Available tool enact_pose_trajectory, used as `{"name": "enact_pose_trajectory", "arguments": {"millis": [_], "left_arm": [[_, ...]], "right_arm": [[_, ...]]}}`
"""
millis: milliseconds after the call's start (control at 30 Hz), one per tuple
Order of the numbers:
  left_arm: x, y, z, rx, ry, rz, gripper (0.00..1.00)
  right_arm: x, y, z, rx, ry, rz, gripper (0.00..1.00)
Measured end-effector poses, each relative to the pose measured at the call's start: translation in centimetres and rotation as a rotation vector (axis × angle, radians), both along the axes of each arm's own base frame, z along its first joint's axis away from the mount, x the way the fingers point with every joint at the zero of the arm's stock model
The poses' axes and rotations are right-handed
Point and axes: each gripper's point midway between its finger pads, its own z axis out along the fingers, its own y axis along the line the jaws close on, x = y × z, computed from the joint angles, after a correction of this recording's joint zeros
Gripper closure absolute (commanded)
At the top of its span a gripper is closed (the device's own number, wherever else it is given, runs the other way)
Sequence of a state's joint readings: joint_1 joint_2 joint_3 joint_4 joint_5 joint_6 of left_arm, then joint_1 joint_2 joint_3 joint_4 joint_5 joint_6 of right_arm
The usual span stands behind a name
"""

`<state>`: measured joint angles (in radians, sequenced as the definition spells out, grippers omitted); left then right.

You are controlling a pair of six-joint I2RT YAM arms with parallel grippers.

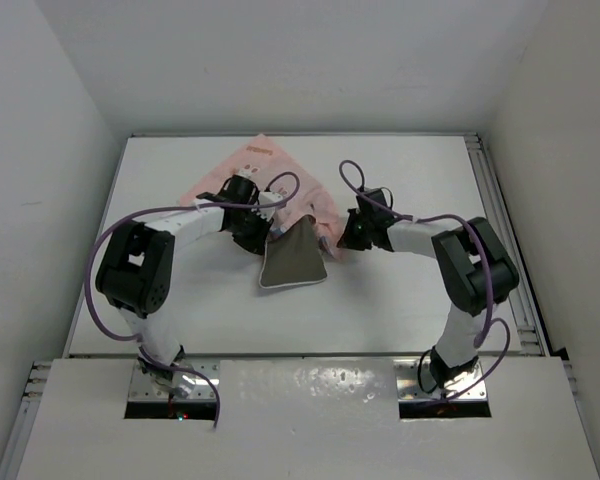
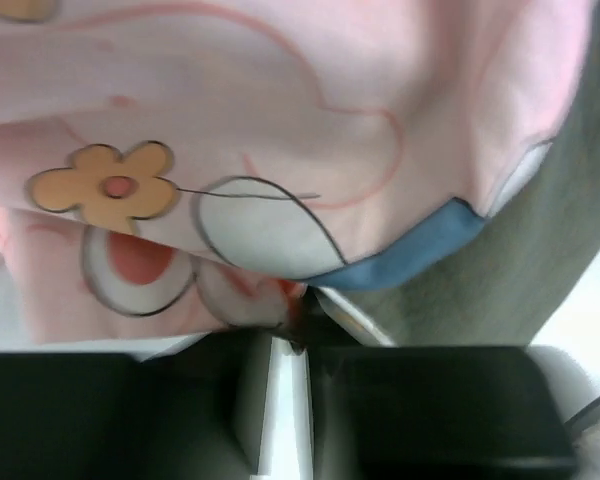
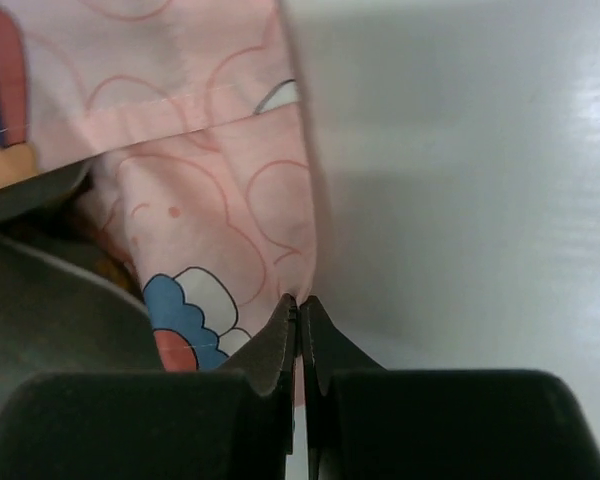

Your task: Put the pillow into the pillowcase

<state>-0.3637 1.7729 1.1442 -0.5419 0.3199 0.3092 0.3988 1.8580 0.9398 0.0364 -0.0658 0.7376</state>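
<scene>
Views from above and from both wrists are showing the white table [image 1: 400, 290] with the pillowcase [image 1: 263, 165] lying rumpled in the upper middle of the overhead frame, one corner pointing toward the top edge. The pillow [image 1: 292, 262] is lying just below it at frame centre, with its lower end and white piping exposed on the table. Its upper end is disappearing under the pink cloth, and whether it is inside the opening or merely beneath the fabric cannot be told. The left gripper [image 1: 272, 222] is reaching in from the left and is sitting over the seam where the cloth meets the pillow's upper left corner. In the left wrist view its dark fingers [image 2: 430, 400] are standing close together with a narrow pale strip between them. Printed cloth is filling the frame above them and grey cushion is showing at the right, and it cannot be told whether they are gripping any fabric. The right gripper [image 1: 337, 240] is coming in from the right and is meeting the pillowcase's right-hand edge beside the pillow's upper right corner. In the right wrist view its fingers [image 3: 270, 350] are pressing together on that pink edge, with a pink sliver showing in the seam between them, grey pillow lying at lower left and bare table occupying the right half.
</scene>
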Motion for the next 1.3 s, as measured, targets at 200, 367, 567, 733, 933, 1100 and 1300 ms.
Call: {"name": "enact_pose_trajectory", "arguments": {"millis": [200, 367, 567, 733, 933, 1100, 1300], "left_arm": [[0.5, -0.6, 0.6, -0.040, -0.007, 0.008, 1.00], [1.1, -0.8, 1.9, -0.043, -0.011, -0.007, 1.00], [2.1, 0.8, 6.3, -0.054, -0.008, -0.020, 1.00], [3.8, 2.2, 12.3, -0.082, -0.092, -0.036, 1.00], [5.0, 3.2, 17.3, -0.083, -0.218, -0.050, 1.00], [6.3, 4.4, 19.5, -0.072, -0.278, -0.017, 1.00], [8.0, 4.5, 24.3, -0.066, -0.354, -0.018, 1.00]], "right_arm": [[-1.9, 1.3, 3.0, 0.075, -0.039, 0.072, 1.00], [-2.0, 1.9, 4.8, 0.103, -0.078, 0.114, 1.00], [-2.7, 2.4, 9.4, 0.210, -0.128, 0.167, 1.00], [-2.4, 1.4, 15.5, 0.371, -0.201, 0.135, 1.00], [-1.3, -0.8, 21.2, 0.501, -0.259, 0.066, 1.00], [-0.6, -2.3, 24.9, 0.529, -0.324, 0.037, 1.00], [-0.1, -3.7, 28.2, 0.566, -0.355, 0.009, 1.00]]}}
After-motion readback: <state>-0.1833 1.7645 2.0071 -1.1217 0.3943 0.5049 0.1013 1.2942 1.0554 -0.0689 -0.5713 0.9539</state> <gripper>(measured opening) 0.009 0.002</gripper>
